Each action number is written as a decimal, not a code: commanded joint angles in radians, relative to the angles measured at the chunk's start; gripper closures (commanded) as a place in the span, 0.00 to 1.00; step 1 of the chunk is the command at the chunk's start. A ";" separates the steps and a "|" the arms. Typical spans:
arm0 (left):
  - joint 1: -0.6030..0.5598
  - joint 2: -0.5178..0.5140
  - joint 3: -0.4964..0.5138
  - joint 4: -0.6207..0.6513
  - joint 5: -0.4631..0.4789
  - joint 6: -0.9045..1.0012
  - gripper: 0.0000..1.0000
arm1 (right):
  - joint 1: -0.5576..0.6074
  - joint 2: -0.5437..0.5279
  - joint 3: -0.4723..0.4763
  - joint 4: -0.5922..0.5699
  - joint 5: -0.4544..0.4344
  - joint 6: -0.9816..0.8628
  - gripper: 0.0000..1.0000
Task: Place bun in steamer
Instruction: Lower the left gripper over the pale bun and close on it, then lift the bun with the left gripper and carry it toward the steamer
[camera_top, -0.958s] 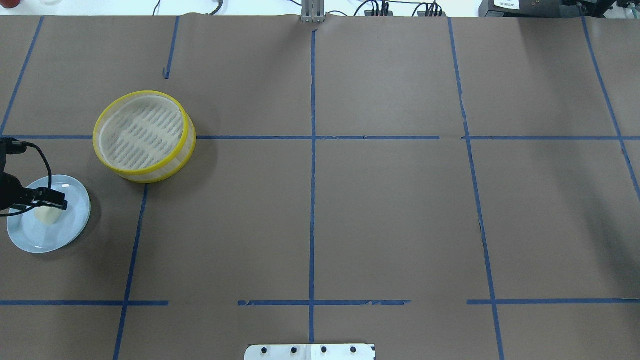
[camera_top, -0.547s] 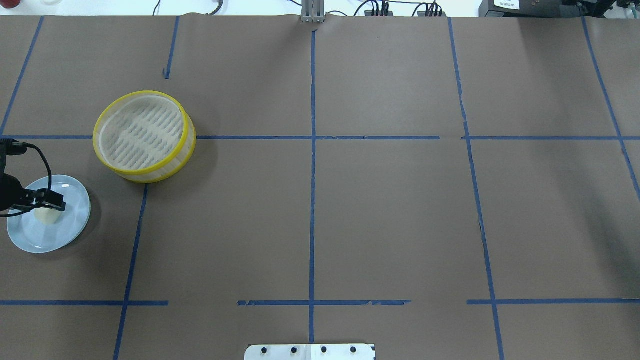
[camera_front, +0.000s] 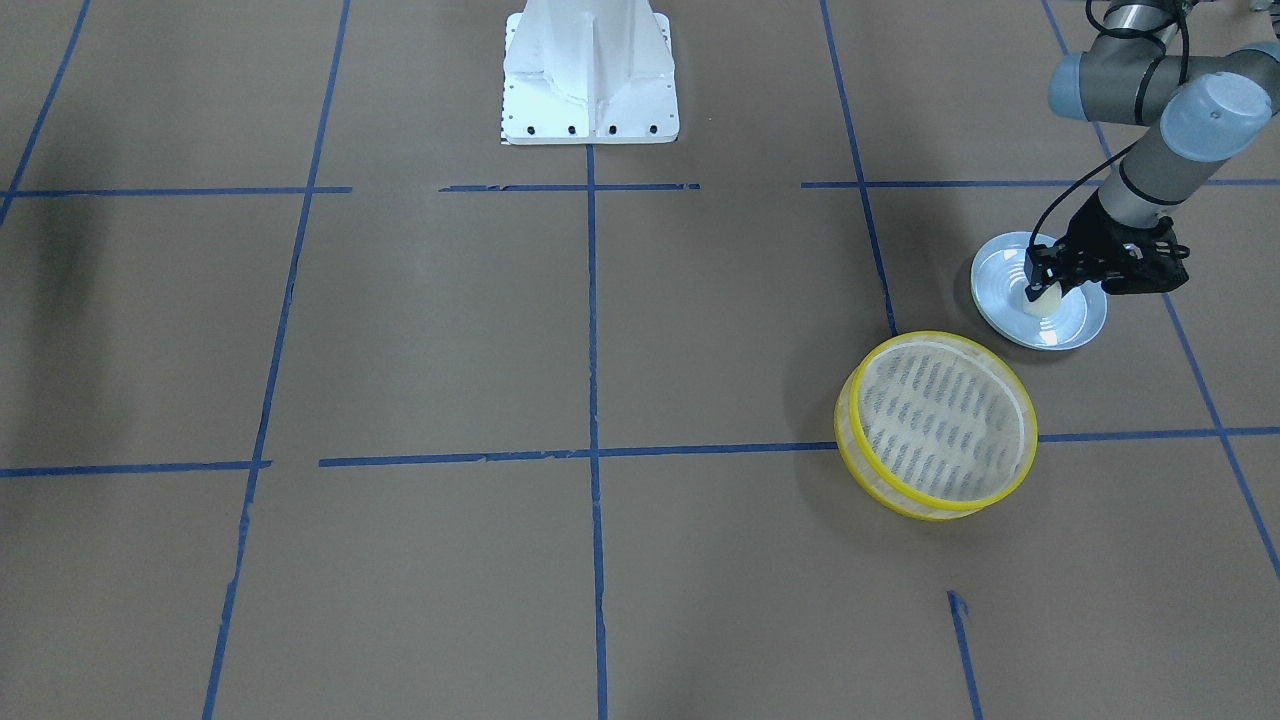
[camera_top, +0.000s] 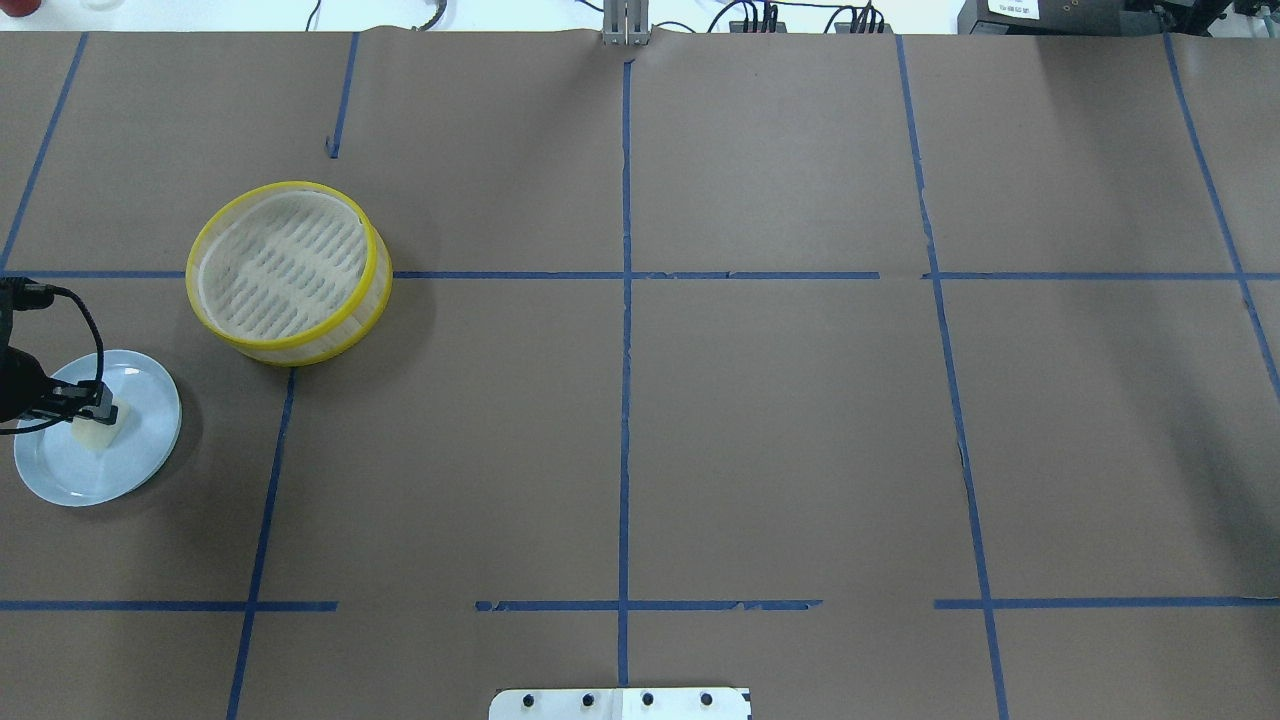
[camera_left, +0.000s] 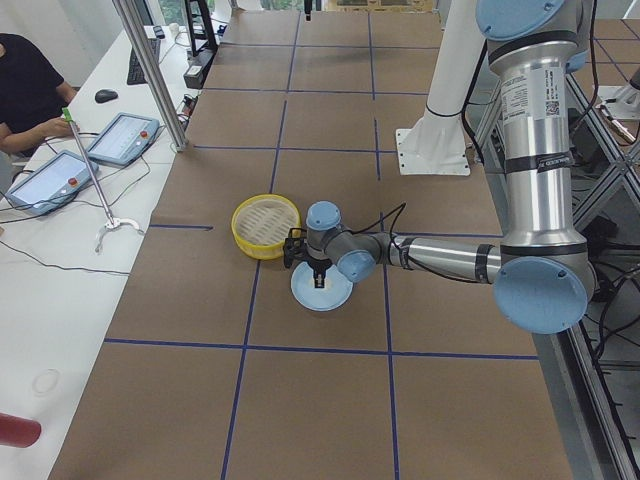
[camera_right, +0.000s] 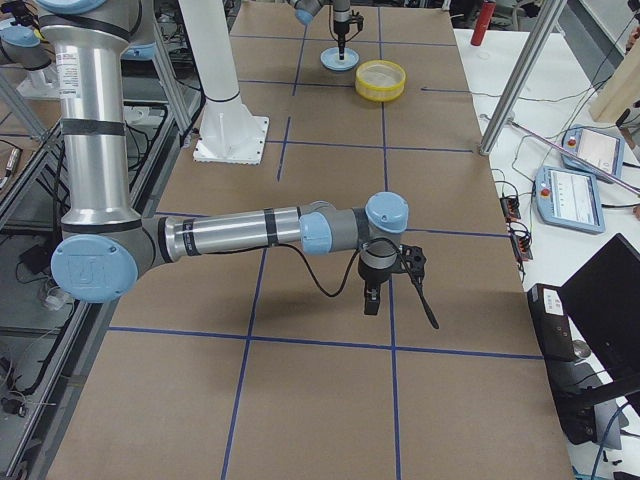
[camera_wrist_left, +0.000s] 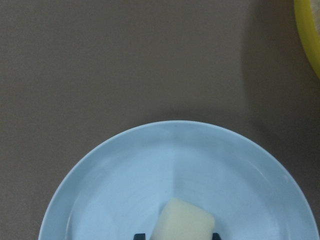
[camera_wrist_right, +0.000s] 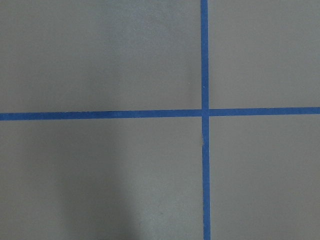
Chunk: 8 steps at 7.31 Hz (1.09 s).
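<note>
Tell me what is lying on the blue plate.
Only the bun lies on the plate, with the left hand closed around its sides. The plate surface beneath the bun is covered, so anything under it cannot be seen.

Small cream-white soft bun (camera_wrist_left: 182, 220): the bottom edge of the left wrist view cuts off its near end.
Round pale blue plate (camera_wrist_left: 125, 170): its near part is cut off there too.
Round yellow-rimmed steamer basket (camera_wrist_left: 313, 35): only a thin bit of rim shows at that view's right edge.
Left fingers (camera_wrist_left: 140, 237): just two dark tips peek in at the bottom edge.
Right fingers (camera_right: 371, 303): seen only from the side, so there is no telling if they are apart or together.
</note>
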 joint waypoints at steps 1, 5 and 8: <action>-0.006 0.005 -0.014 0.003 -0.004 0.001 0.88 | 0.000 0.000 0.000 0.000 0.000 0.000 0.00; -0.039 0.051 -0.194 0.088 -0.016 0.003 0.88 | 0.000 0.000 0.000 0.000 0.000 0.000 0.00; -0.215 -0.179 -0.299 0.558 -0.020 0.199 0.88 | 0.000 0.000 0.000 0.000 0.000 0.000 0.00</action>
